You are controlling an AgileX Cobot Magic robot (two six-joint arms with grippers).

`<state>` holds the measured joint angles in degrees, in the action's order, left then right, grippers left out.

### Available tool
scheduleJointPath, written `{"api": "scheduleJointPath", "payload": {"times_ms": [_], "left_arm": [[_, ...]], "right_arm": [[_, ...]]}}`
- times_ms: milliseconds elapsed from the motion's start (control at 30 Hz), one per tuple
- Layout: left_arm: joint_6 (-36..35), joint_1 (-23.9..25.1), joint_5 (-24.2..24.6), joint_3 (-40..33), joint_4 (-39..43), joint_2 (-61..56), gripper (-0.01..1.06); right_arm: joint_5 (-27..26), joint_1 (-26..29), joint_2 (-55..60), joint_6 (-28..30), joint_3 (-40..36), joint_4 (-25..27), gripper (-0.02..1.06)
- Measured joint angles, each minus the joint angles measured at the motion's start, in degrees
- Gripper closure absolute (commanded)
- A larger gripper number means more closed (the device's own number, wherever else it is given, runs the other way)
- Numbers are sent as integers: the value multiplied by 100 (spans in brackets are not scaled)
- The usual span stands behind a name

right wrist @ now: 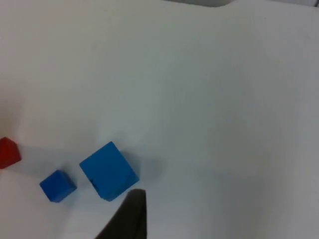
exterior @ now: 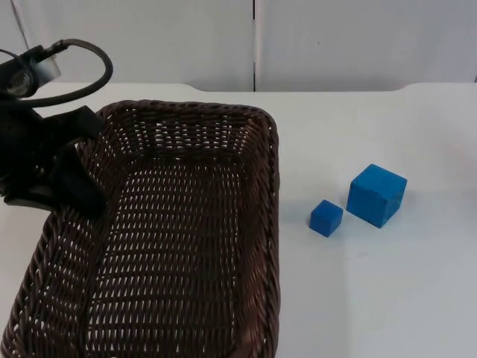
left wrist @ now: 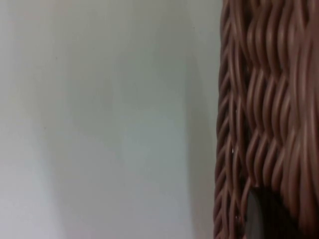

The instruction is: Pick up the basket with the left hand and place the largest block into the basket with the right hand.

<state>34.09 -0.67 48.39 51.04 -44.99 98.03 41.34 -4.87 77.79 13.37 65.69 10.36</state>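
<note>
Dark brown woven wicker basket point(exterior: 186, 239), rectangular, fills the near left of the white table top point(exterior: 387, 298); the left gripper point(exterior: 71, 186) sits at its left rim, one black fingertip point(left wrist: 266, 216) against the weave, and whether it clamps the rim cannot be told. To the basket's right lie a small blue cube point(exterior: 326, 218) and, just beside it, the largest block, a big blue cube point(exterior: 376, 195). From the right wrist, the right gripper hovers above the big cube with one dark finger point(right wrist: 127, 216) visible, its jaws open, and a small red cube point(right wrist: 8, 152) lies near the small blue one.
</note>
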Motion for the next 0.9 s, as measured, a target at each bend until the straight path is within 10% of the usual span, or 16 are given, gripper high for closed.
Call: {"api": "scheduleJointPath", "payload": {"times_ms": [900], "left_arm": [[0, 0, -37, 0, 0, 0, 101]], "right_arm": [[-144, -1476, 2315, 1641, 900, 310, -1]]}}
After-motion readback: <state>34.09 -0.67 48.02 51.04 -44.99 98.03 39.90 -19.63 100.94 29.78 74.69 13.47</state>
